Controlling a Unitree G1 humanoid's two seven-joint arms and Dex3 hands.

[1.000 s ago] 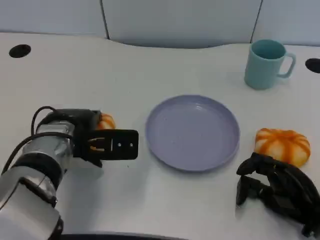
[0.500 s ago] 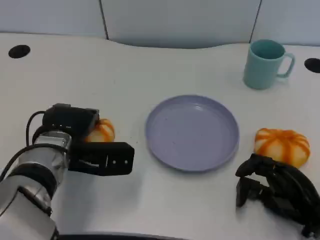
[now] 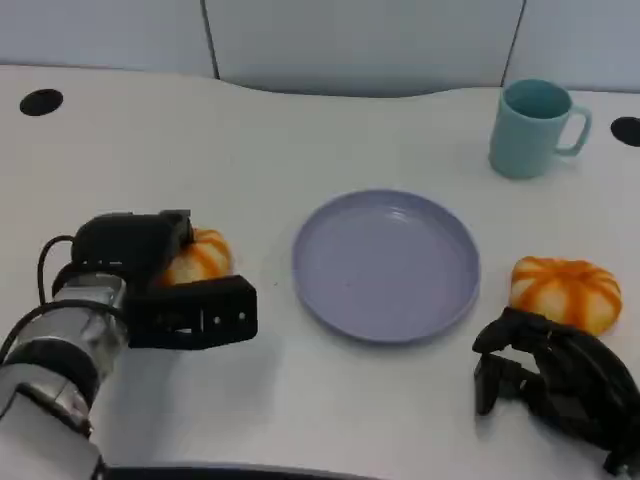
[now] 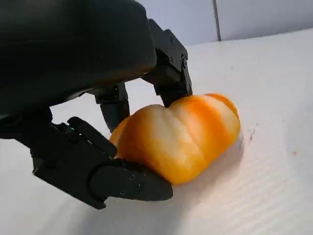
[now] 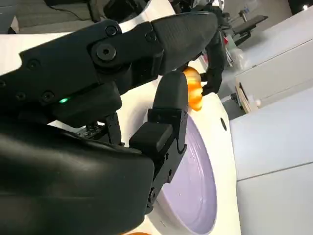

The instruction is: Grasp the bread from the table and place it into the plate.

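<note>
Since the earlier frames the left hand (image 3: 165, 290) has drawn back toward the robot and lower in the head view, uncovering more of the bread (image 3: 198, 256) it works at; plate, mug and right hand have not shifted.

Left hand: fingers are closed around the orange-and-cream striped bread roll. In the left wrist view two fingers (image 4: 168, 68) press on the far upper side of the roll (image 4: 178, 137) and the thumb (image 4: 105, 174) lies along its near lower edge — contact on both sides. The roll is on the white table (image 3: 250, 140) left of the lavender plate (image 3: 386, 263), apart from its rim; whether it is lifted off the surface cannot be told.

Right hand (image 3: 550, 380): fingers curled inward, holding nothing, held a little above the table near the plate's right edge. A second striped roll (image 3: 565, 290) lies just beyond it — touching or not cannot be told.

A teal mug (image 3: 533, 127) stands upright at the far right, well apart from the plate.

No legible brand, label or writing on any item
</note>
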